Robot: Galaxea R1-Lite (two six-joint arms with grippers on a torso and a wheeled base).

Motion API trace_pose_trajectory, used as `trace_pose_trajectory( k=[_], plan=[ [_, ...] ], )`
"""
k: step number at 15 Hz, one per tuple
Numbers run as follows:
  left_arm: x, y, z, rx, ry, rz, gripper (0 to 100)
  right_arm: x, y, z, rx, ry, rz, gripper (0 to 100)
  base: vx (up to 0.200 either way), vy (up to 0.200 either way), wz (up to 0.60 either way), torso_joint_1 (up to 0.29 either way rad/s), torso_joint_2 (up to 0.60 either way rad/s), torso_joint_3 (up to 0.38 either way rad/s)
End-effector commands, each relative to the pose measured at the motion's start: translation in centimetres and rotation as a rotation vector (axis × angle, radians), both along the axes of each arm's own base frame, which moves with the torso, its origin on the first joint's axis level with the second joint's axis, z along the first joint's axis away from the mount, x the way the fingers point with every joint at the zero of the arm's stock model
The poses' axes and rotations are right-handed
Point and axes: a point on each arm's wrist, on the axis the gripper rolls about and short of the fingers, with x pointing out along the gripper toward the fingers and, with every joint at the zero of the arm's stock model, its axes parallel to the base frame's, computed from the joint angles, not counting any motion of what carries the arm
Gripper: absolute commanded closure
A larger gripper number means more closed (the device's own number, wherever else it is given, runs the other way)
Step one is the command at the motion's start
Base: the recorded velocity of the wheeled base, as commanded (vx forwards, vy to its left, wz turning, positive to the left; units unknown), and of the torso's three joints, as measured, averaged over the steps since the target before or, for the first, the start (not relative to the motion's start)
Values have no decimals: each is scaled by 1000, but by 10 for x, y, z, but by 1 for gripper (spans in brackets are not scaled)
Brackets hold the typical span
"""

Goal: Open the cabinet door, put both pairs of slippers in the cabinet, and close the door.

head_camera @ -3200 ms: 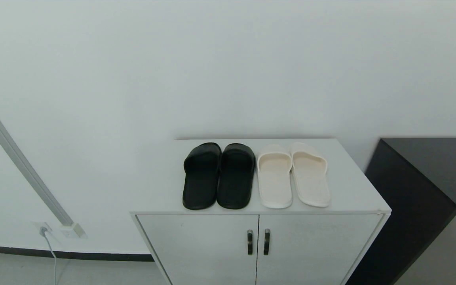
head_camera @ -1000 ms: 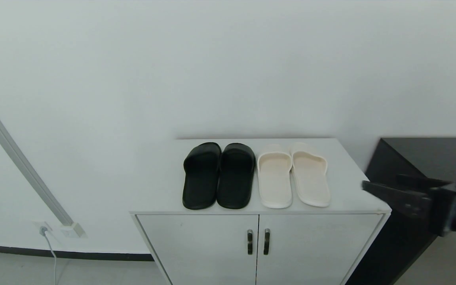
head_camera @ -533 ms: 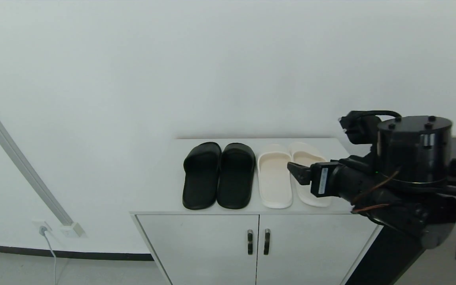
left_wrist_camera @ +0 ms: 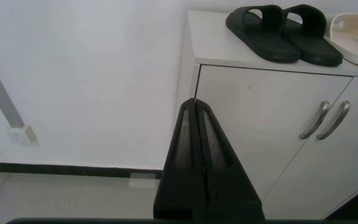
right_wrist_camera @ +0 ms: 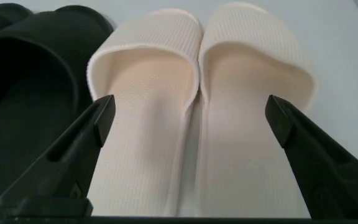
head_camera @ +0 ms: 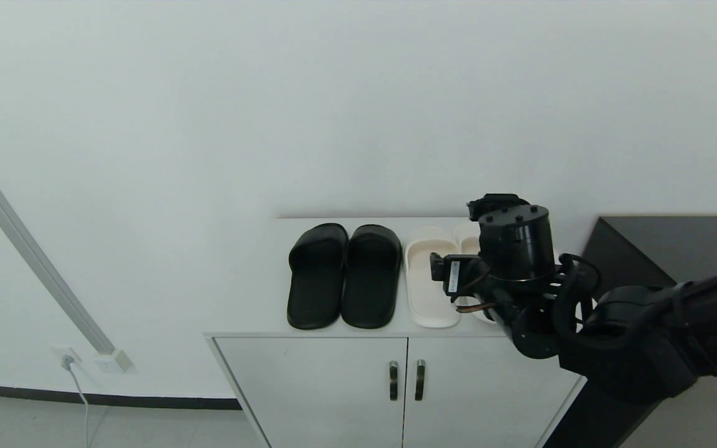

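Two cabinet [head_camera: 253,311] doors [head_camera: 315,392] remain shut, yet the right gripper [right_wrist_camera: 190,106] has just swung in over the cabinet top, fingers wide apart above the white slippers [head_camera: 430,292]; apparently grasping comes first. The left gripper [left_wrist_camera: 196,106], fingers together, hangs low beside the cabinet.

Bright, even, diffuse light; the black slippers [head_camera: 371,280] cast only faint, soft shadows on the cabinet [head_camera: 309,386] top.
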Motion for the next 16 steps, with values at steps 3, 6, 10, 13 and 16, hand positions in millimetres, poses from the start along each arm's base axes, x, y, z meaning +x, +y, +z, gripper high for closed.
trace_pose_trajectory(
  k=[3, 6, 10, 13, 16],
  plan=[
    [0, 0, 0, 0, 1, 1, 100, 27, 8, -22, -21, 19, -37, 0, 0, 0, 0, 0, 0, 0],
    [0, 0, 0, 0, 1, 1, 100, 44, 8, -33, -26, 25, -60, 0, 0, 0, 0, 0, 0, 0],
    [0, 0, 0, 0, 1, 3, 100, 67, 6, -42, -37, 12, -86, 0, 0, 0, 0, 0, 0, 0],
    [0, 0, 0, 0, 1, 0, 100, 76, 7, -46, -60, -34, -62, 0, 0, 0, 0, 0, 0, 0],
    [0, 0, 0, 0, 1, 0, 100, 83, 6, -52, -75, -50, -60, 0, 0, 0, 0, 0, 0, 0]
  ],
)
